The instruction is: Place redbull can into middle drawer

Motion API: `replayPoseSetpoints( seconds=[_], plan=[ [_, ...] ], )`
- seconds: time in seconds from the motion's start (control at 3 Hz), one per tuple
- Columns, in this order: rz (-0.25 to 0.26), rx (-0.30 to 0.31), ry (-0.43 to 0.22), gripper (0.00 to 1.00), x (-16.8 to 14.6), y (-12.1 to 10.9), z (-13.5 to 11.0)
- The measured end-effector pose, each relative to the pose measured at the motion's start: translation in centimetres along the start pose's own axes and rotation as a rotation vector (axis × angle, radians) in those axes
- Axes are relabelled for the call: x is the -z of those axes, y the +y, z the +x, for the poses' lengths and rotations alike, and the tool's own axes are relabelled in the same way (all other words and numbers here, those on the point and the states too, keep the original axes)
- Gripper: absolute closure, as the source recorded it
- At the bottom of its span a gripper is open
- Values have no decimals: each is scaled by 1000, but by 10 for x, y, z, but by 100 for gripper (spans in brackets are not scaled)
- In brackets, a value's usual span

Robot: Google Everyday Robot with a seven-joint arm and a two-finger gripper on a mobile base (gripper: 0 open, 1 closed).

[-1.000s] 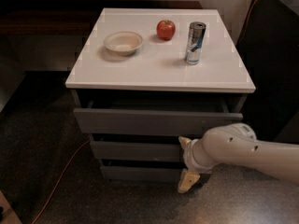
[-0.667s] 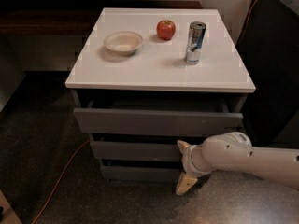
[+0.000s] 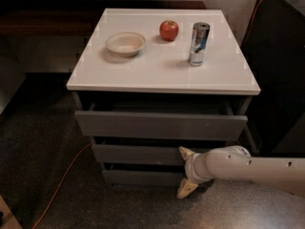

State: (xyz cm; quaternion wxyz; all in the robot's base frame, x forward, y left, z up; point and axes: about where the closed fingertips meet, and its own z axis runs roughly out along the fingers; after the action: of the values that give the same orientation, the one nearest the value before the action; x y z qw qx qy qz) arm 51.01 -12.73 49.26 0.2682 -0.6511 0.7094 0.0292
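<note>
The redbull can (image 3: 198,44) stands upright on the white cabinet top (image 3: 157,73), right of centre. The middle drawer (image 3: 138,154) is the dark grey front second from the top, sitting nearly flush. My gripper (image 3: 186,171) is low at the cabinet's front right, far below the can. It is open and holds nothing. Its upper fingertip (image 3: 185,152) is in front of the middle drawer, right of its centre. The lower fingertip (image 3: 186,188) hangs just below the bottom drawer's front.
A red apple (image 3: 168,30) and a cream bowl (image 3: 125,43) also sit on the top. The top drawer (image 3: 159,125) juts out a little. A dark cabinet (image 3: 281,80) stands close on the right. An orange cable (image 3: 59,178) runs across the floor at left.
My arm has moved down, bringing the open gripper lower in front of the drawers. The can, apple and bowl have not moved.
</note>
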Motion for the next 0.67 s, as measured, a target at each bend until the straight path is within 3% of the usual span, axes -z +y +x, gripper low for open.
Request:
replayPoseSetpoints(
  seconds=[0.67],
  plan=[
    [14, -15, -88, 0, -43, -34, 25]
  ],
)
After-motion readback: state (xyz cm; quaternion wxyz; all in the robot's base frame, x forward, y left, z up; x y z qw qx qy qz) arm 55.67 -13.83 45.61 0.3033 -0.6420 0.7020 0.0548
